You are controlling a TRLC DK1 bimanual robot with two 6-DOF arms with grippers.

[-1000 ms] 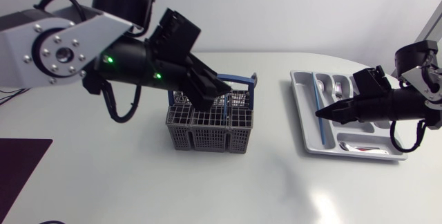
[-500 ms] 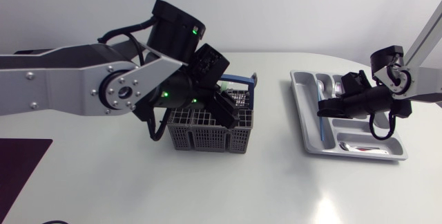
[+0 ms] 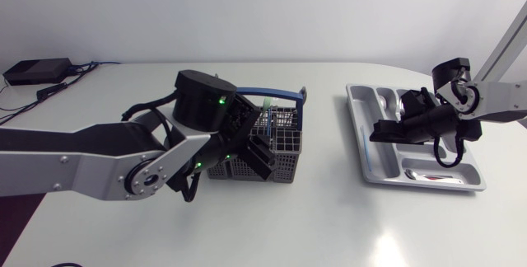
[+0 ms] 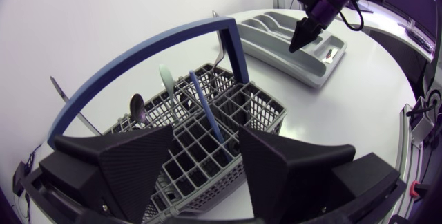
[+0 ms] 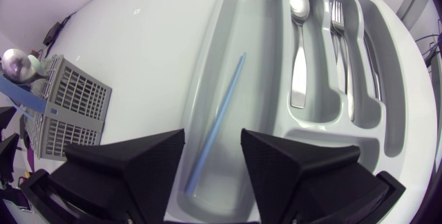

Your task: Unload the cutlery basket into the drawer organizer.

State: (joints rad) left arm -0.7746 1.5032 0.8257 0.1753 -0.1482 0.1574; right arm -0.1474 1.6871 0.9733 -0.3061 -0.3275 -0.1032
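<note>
Currently organizer (image 5: 257, 23) holds a spoon (image 5: 298, 51), a fork (image 5: 340, 48), a blue stick and other cutlery.

Left arm (image 3: 82, 168): silver-grey links, black joints, a screw ring on one round cover, green lights and black cables behind the left gripper (image 4: 206, 133). Right arm (image 3: 498, 102): pale link, black joint, looped black cable.
</note>
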